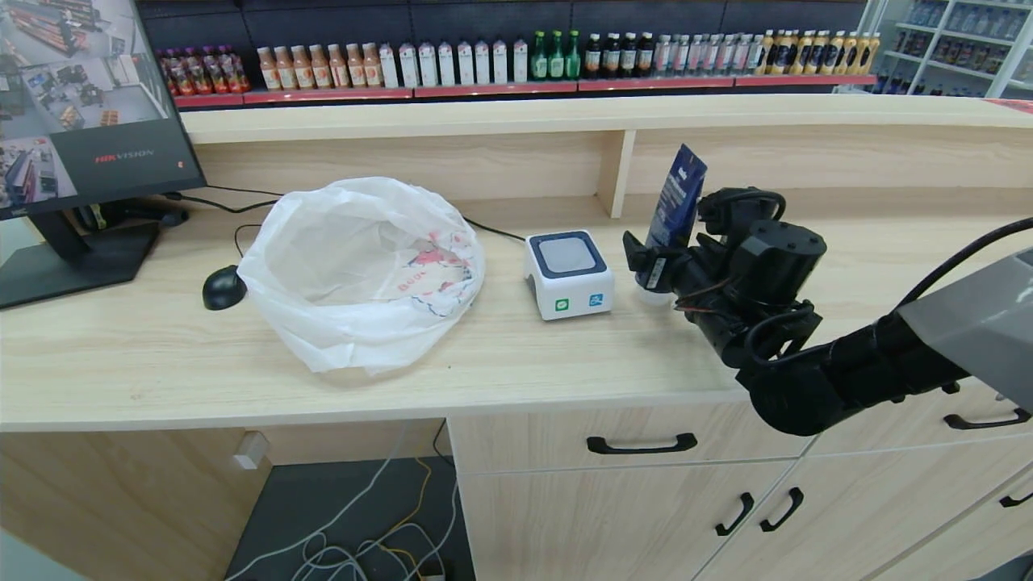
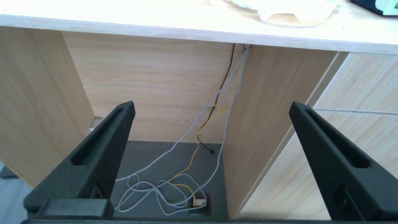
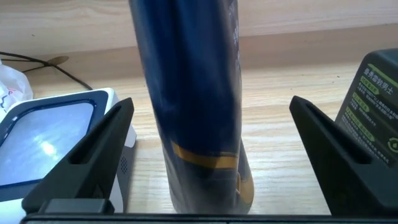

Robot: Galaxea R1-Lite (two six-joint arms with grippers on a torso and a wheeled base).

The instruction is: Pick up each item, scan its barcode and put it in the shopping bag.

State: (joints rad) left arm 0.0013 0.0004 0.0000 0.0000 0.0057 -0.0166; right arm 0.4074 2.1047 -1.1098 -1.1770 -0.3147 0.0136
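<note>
where the pale wood-grain bench (image 1: pixel 121 355) runs flat and matte across the head view, a thin, crinkled white plastic shopping bag (image 1: pixel 355 266) sits slumped open on it like a wide bowl, with red print on its inner wall. just beside the bag stands the scanner (image 1: pixel 567 274), a small white cube with rounded corners and a glossy grey window framed in dark blue on top. next to the scanner the tube (image 1: pixel 676 198) stands upright on its white cap. its smooth dark blue plastic body flattens to a crimped top edge, with a gold band low down (clearest in the right wrist view). the right gripper (image 1: pixel 660 266) has its black wedge-shaped fingers spread wide on either side of the tube's lower half, apart from it and holding nothing. the left gripper (image 2: pixel 211 112) is held in front of the bench edge, equally wide and empty, facing loose cables (image 2: pixel 180 180).
</note>
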